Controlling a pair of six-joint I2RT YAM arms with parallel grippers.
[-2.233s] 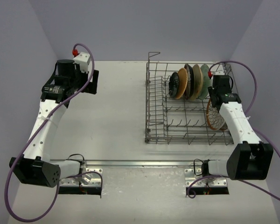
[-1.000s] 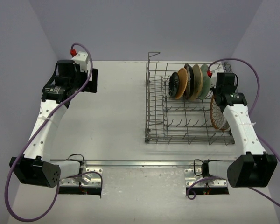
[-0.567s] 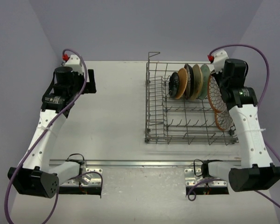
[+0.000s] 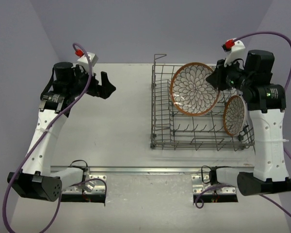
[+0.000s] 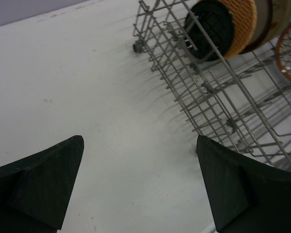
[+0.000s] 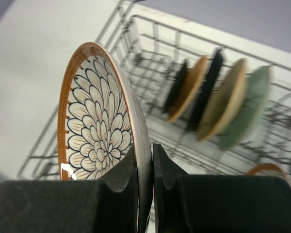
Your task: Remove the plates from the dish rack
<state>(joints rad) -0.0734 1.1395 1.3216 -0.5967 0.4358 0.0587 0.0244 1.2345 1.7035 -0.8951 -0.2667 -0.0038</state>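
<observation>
Progress was slight: the right end effector [image 4: 214,80] clenched one petal-pattern plate [image 4: 194,89] by its rim above the dish rack [image 4: 158,114], where a row of plates [image 6: 218,97] plus a second patterned plate [image 4: 234,115] waited, and the left end effector [image 4: 106,85] gaped.

Left arm [image 4: 44,131] runs up the table's left side, elbow bent, wrist near the far-left corner. The left gripper [image 4: 106,86] points right toward mid-table, fingers spread wide and empty. Right arm [image 4: 269,138] stands tall along the right edge, forearm upright, wrist turned left near the far-right corner. The right gripper [image 4: 214,79] is pinched on the rim of a petal-pattern plate [image 4: 194,90], patterned face toward the top camera, rim sandwiched between both fingertips in the wrist view.
</observation>
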